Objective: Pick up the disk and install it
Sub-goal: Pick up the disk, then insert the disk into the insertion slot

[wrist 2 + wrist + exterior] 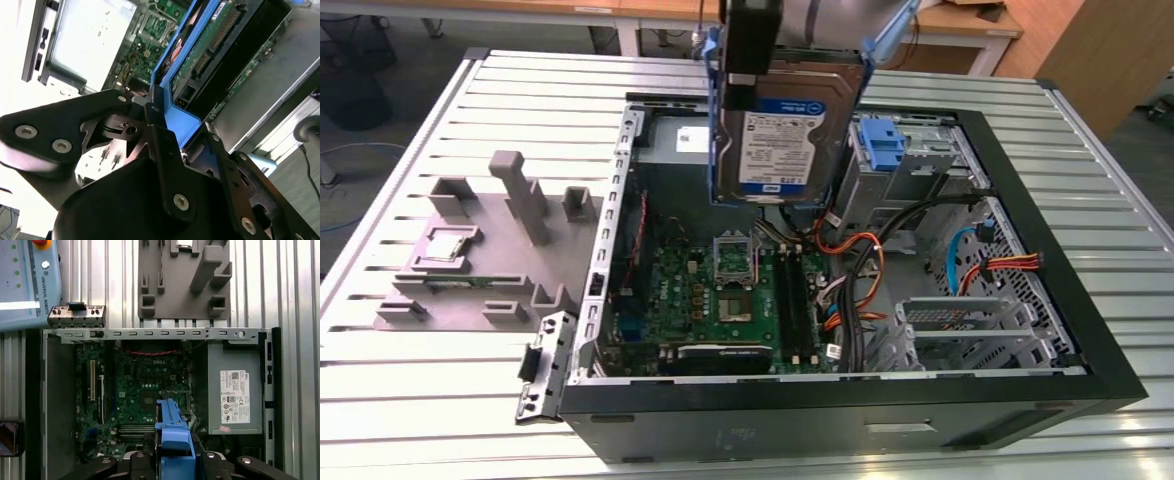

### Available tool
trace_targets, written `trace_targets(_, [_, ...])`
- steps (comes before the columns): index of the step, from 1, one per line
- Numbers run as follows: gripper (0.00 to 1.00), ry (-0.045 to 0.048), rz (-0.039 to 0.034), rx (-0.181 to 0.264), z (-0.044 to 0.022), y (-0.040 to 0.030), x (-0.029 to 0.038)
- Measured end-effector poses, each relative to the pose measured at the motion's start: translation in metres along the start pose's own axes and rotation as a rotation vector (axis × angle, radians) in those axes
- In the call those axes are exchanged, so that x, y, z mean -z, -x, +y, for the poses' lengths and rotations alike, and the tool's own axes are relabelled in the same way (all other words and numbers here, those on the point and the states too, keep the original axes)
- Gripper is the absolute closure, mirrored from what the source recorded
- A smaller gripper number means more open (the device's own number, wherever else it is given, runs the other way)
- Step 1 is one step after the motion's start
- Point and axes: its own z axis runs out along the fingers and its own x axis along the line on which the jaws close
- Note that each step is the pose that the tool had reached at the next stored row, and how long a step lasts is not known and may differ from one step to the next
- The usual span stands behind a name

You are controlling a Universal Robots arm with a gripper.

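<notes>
Silver metal with a white-and-blue label, framed in blue plastic, the flat rectangular disk [781, 135] hangs upright in the air over the far part of the open black computer case [854, 400]. Its lower edge is clear of everything inside. My black gripper [754, 80] is clenched on the disk's top edge. In the second wrist view the gripper [159, 107] pinches the blue frame from both sides, and the disk [210, 45] shows its green circuit-board underside.

Below the disk lies the green motherboard [720, 300], flat on the floor of the case. Toward the exterior view's right of the disk stands a tall blue plastic latch piece [887, 150] with a grey metal cage, near it but apart. Orange cables [861, 270] loop across the case nearer to the camera. In the first wrist view a grey power supply box [235, 390] with a white label sits in a corner of the case, well aside from the blue frame of the disk [172, 432].

The case rests on a slatted silver metal table [440, 400]. On the exterior view's left, just beside the case, lies a grey moulded fixture plate [467, 270] with upright posts.
</notes>
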Motion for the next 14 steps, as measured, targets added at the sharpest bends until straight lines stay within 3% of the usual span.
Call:
trace_targets(4, [0.63, 0.0, 0.0, 0.0, -0.0094, 0.0002, -0.0004])
trace_targets(14, [0.63, 0.0001, 0.0002, 0.0, -0.0106, -0.0003, -0.0003])
